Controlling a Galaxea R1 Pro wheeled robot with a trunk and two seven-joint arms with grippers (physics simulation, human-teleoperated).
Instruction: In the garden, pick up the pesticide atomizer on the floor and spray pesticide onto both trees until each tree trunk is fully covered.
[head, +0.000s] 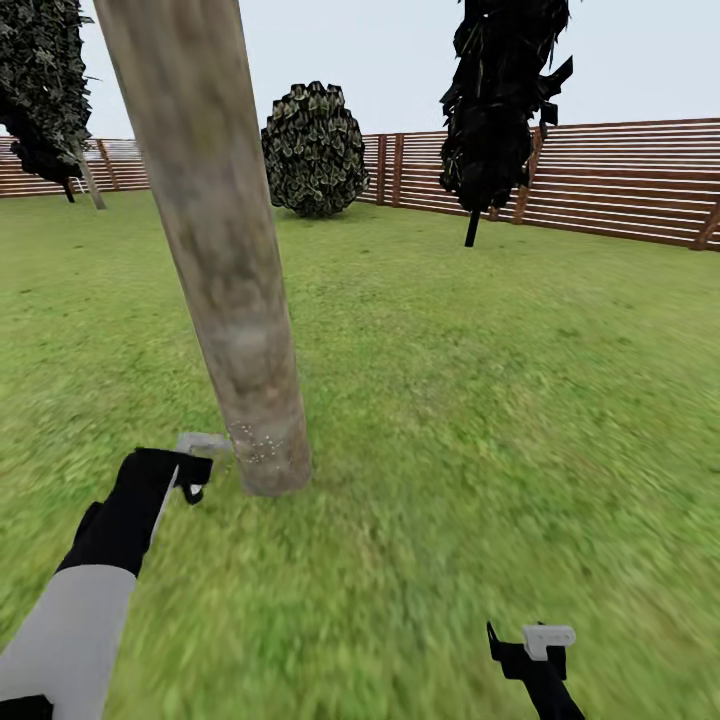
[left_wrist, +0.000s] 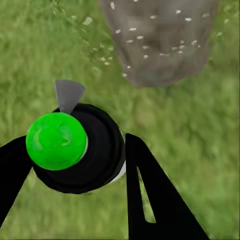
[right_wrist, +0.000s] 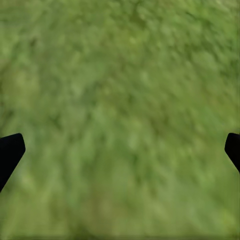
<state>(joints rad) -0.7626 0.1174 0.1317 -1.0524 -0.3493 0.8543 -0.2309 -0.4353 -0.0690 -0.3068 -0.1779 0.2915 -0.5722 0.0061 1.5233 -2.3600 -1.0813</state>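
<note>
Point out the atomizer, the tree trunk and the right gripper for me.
atomizer (left_wrist: 56, 141), left wrist view, on its green top.
tree trunk (head: 232, 300), head view, on the mottled bark midway up the visible column.
right gripper (right_wrist: 120, 150), right wrist view, midway between the two black fingertips, over grass.

round shrub (head: 314, 150) and dark conifer (head: 498, 100) stand by the fence.

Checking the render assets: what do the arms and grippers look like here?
Left arm: light grey forearm segment, then a black wrist section, with a small pale grey block near the left gripper. Right gripper: black, carrying a pale grey block. In the wrist views the fingers are flat, matte black, tapering blades; one has a narrow slot cut through it. No cables or markings visible.
</note>
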